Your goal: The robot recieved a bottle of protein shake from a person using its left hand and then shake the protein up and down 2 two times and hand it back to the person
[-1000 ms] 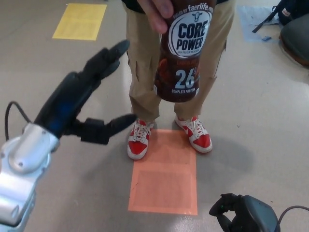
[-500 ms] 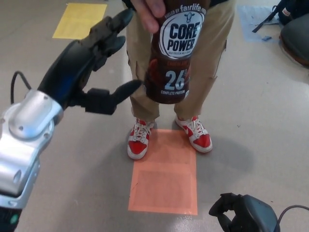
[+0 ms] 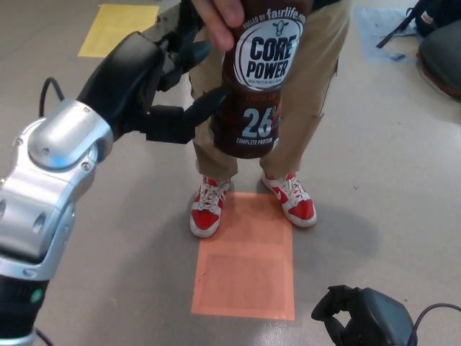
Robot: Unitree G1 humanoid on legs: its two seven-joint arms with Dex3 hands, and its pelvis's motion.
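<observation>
Grey floor [image 3: 403, 180] with an orange patch [image 3: 245, 259] and a yellow patch [image 3: 115, 29]. Person's hand [image 3: 220, 14] holds the bottle [image 3: 256, 79] upright. Left hand [image 3: 155, 83], fingers apart, just beside it; thumb tip at its side.

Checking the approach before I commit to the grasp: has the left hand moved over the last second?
Yes. The left hand has risen and closed in on the bottle, away from the orange floor patch, which has stayed put. Its thumb now reaches the bottle's side.

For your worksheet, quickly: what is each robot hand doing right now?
Left hand: open, fingers spread beside the bottle, not gripping it; a person's hand holds it.
Right hand: low down, partly closed, holding nothing.
</observation>
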